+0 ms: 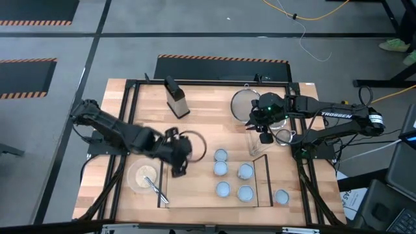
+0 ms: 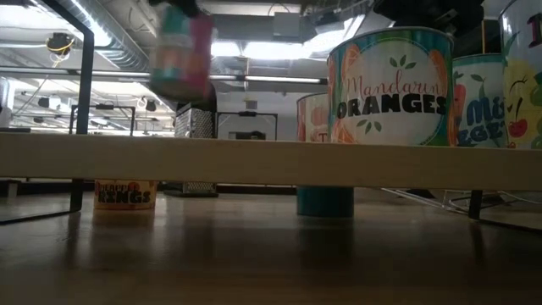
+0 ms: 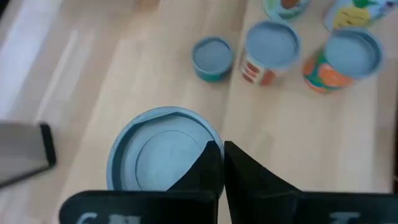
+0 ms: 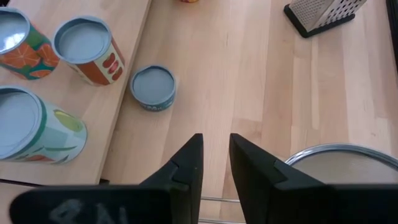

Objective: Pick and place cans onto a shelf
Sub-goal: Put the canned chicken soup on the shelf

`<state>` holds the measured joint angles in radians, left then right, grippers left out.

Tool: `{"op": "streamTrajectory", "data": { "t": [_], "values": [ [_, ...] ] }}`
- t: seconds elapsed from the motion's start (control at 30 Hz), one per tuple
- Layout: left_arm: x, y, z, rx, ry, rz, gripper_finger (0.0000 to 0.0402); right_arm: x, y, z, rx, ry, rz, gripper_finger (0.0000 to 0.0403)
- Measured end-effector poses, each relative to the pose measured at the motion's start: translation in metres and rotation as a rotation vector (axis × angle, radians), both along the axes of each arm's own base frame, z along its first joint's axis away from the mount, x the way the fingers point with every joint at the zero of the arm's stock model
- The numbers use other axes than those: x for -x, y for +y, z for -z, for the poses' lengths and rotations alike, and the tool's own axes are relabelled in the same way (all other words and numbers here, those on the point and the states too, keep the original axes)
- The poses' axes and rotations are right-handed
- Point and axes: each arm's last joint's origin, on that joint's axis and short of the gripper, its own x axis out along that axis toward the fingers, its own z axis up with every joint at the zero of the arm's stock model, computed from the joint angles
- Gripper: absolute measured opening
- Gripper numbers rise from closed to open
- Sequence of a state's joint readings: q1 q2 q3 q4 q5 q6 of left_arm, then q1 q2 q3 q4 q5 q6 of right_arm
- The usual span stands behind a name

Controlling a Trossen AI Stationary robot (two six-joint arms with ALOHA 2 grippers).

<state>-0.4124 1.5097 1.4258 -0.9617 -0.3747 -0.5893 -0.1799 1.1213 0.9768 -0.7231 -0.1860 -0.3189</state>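
Note:
My left gripper [image 1: 178,162] is shut on a can [image 3: 155,158] with a pale blue-silver top and a pink-green label, which hangs in the air [image 2: 180,51] over the left end of the shelf [image 2: 271,161]. Several cans stand on the shelf board [image 1: 195,195], among them an orange-labelled one [image 2: 389,85]. A small teal can [image 4: 153,87] stands on the table beside the shelf. My right gripper [image 4: 214,158] hovers open over the far right of the table [image 1: 263,135], with nothing between its fingers. My left gripper pinches the can's top rim [image 3: 200,134] between its two fingers, at one side of the round top. One finger [image 3: 210,163] lies over the recessed top, the other outside the wall. The fingers slant down from above. The can hangs upright, clear of the shelf.
A pale bowl with a utensil [image 1: 144,175] sits near the left front. A cable loop sticks out from the left arm. A grater [image 1: 177,97] and a mesh strainer [image 1: 247,104] stand at the back. One can [image 1: 281,196] stands right of the shelf.

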Motion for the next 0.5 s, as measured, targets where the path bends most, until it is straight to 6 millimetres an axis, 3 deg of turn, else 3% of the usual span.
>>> {"op": "streamTrajectory", "data": {
  "t": [0.23,0.5],
  "values": [
    [0.018,-0.039,0.01,-0.002,-0.061,-0.066,0.0001,0.0,0.0,0.0,-0.001,-0.004,0.001,0.0083],
    [0.03,-0.054,0.05,0.037,-0.081,-0.162,0.0002,-0.001,0.0,-0.001,0.001,-0.018,0.001,0.0083]
  ]
}}
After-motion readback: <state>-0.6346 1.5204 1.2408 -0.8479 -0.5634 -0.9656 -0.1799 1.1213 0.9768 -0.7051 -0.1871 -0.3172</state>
